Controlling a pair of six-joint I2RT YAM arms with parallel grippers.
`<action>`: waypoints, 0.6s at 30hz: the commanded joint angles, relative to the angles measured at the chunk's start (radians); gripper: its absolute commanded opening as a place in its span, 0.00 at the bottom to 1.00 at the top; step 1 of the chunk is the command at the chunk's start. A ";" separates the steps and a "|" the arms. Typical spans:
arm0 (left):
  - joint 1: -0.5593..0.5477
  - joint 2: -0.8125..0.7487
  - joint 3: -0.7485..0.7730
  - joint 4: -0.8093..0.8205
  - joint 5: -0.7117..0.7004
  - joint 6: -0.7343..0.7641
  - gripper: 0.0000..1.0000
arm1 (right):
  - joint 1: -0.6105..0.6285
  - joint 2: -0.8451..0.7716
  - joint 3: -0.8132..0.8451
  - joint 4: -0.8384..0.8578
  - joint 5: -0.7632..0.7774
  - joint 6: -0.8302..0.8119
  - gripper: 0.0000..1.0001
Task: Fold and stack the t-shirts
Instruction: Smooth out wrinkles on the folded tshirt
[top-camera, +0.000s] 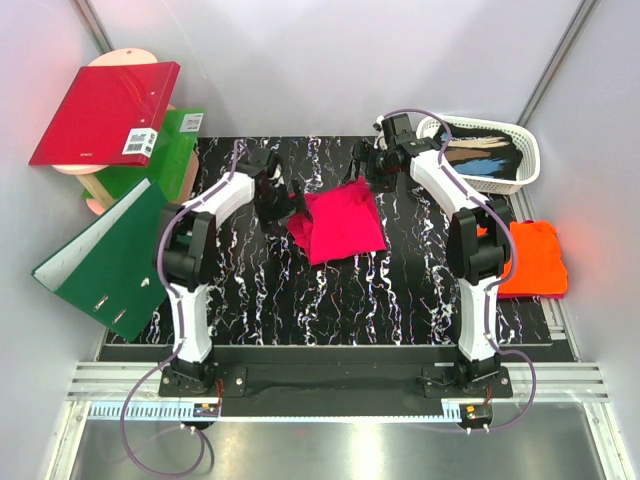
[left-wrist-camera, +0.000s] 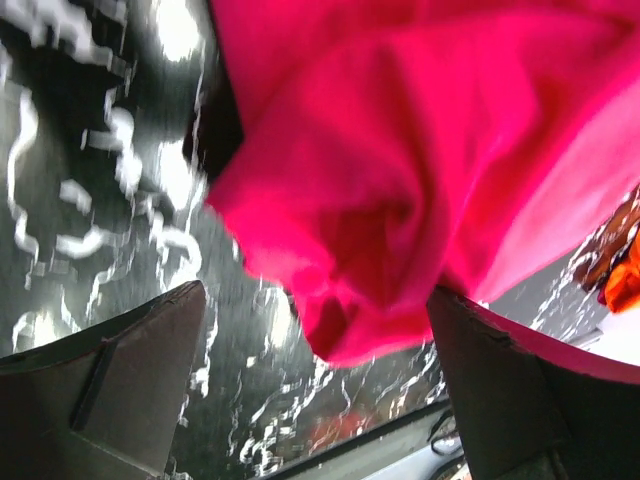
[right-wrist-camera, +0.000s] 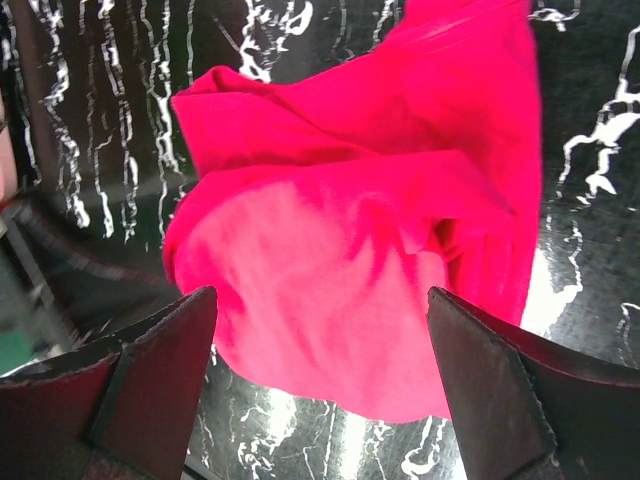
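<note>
Two shirts are on the black marbled table (top-camera: 400, 300): the top view has the magenta-pink shirt (top-camera: 340, 225) loosely folded in the middle toward the far side. It also has the orange shirt (top-camera: 537, 258) flat at the right edge, partly behind the right arm, which the right wrist view misses completely. Up close, the left gripper (left-wrist-camera: 315, 295) sits at the pink shirt's rumpled left corner, fingers spread wide with nothing pinched, and the right gripper (right-wrist-camera: 322, 295) is just as wide at its far edge, cloth showing between the fingers but not clamped.
</note>
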 joint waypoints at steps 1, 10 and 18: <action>0.003 0.065 0.129 0.063 0.000 -0.025 0.95 | -0.002 -0.048 -0.007 0.026 -0.047 0.001 0.92; -0.013 0.165 0.286 0.103 0.087 -0.044 0.28 | 0.000 -0.042 -0.021 0.026 -0.061 -0.004 0.92; -0.014 0.116 0.265 0.186 0.165 -0.048 0.00 | 0.001 -0.016 -0.024 0.023 -0.087 -0.005 0.92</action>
